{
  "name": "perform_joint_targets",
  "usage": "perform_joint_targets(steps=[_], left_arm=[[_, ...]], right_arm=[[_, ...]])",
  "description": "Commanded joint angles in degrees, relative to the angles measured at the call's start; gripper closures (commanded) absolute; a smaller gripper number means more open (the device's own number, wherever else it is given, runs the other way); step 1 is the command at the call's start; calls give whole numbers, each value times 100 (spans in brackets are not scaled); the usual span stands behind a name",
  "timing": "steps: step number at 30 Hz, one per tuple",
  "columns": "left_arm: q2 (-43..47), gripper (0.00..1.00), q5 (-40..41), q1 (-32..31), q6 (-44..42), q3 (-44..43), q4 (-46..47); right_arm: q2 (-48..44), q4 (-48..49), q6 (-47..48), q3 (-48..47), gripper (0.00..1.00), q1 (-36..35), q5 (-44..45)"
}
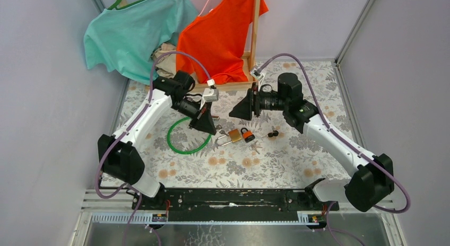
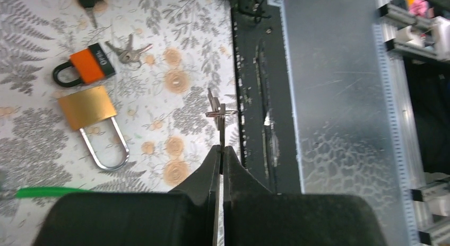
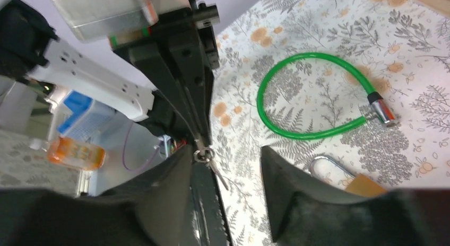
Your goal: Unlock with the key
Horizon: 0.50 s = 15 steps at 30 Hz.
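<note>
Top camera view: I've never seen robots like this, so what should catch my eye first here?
The left arm and right arm lean toward each other over a flowery tablecloth, the left gripper pinching a small bunch of keys while the right gripper stands open beside it. On the cloth near them lie a brass padlock and an orange padlock, with a green cable lock under the left arm. At the back hang an orange shirt and a teal shirt.
</note>
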<state>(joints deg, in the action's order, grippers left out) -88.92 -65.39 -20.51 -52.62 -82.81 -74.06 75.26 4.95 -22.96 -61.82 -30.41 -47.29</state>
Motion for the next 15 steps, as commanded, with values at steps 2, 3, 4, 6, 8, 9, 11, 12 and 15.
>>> perform_joint_targets(steps=[2, 3, 4, 6, 8, 9, 11, 12, 15], left_arm=[[-288, 100, -653, -58, -90, -438, -916], [-280, 100, -750, -59, 2, -453, -913], [-261, 100, -825, -64, 46, -455, -909], [-190, 100, -883, -79, 66, -483, -913], [-134, 100, -866, -102, 76, -507, -918], [-112, 100, -855, -103, 81, -508, -917], [-97, 100, -803, -126, 94, -494, -917], [-86, 100, -782, -135, 94, -477, -917], [-73, 100, -773, -152, 102, -448, -918]], right_arm=[[149, -833, 1612, -150, 51, -293, -258], [124, -880, 1702, -184, 47, -343, -274], [77, -876, 1765, -181, 39, -381, -288], [-75, -653, 1800, -85, 28, -474, -425], [-176, -295, 1606, 19, 25, -520, -677], [-187, -123, 1425, 67, 27, -530, -777], [-126, 134, 1154, 129, 32, -563, -966], [-81, 163, 1094, 118, 34, -600, -1005], [23, 192, 1076, 71, 38, -767, -1038]])
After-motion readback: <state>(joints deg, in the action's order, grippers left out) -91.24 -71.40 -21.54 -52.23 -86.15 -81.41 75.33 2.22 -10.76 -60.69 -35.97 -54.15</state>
